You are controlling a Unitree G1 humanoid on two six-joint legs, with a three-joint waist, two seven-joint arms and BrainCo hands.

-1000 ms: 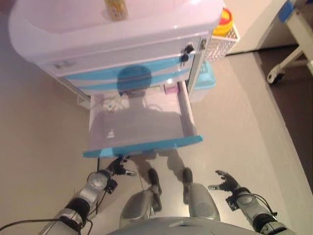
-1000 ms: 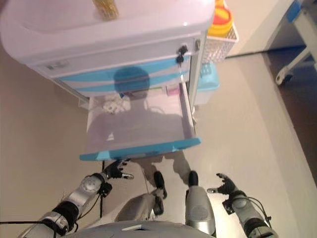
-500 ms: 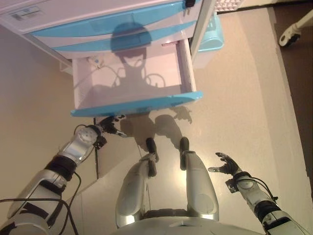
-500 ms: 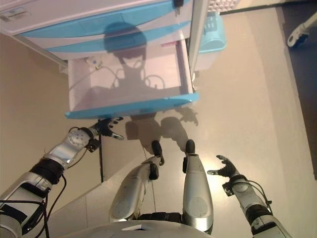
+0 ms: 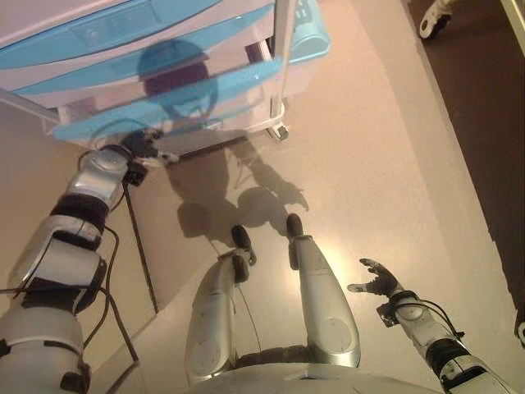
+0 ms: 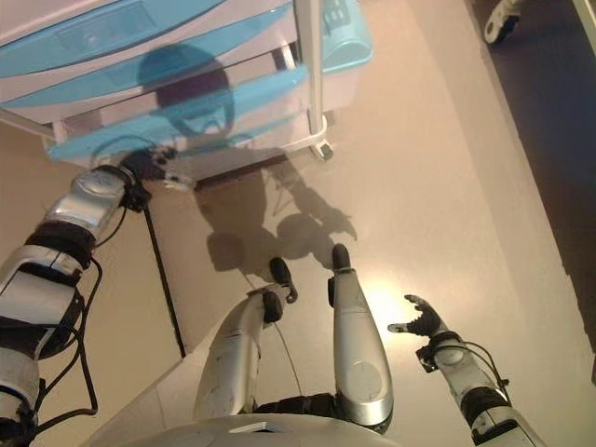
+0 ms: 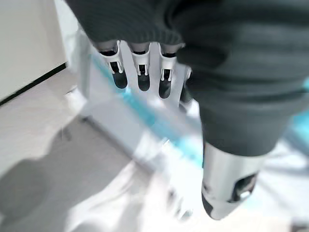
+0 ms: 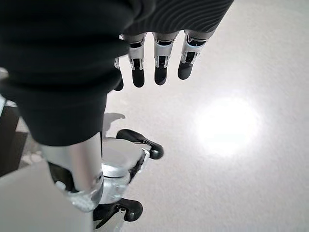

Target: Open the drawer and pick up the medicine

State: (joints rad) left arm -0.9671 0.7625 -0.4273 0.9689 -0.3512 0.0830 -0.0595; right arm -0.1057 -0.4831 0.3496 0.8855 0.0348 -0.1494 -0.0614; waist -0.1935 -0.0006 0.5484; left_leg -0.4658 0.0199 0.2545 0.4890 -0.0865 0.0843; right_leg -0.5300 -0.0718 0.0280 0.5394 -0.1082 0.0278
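The white cart's nearly shut drawer shows only its blue front (image 5: 189,94), seen edge-on at the top left. Its inside is hidden and no medicine shows in any view. My left hand (image 5: 139,146) is at the left end of that front, just under its edge. In the left wrist view its fingers (image 7: 140,72) are straight, with the blue edge (image 7: 145,116) right past them and nothing held. My right hand (image 5: 376,284) hangs open and empty over the floor at the lower right, and its fingers (image 8: 161,63) are spread.
Two more blue drawer fronts (image 5: 115,33) sit above the nearly shut one. A light-blue bin (image 5: 310,33) stands beside the cart, above a caster (image 5: 281,131). Another wheel (image 5: 431,20) stands on the darker floor at the top right.
The camera has swung, so the cart has slid up and left in the picture, and the drawer has been pushed nearly shut. My left hand stays at the drawer front. The right hand is moving slowly.
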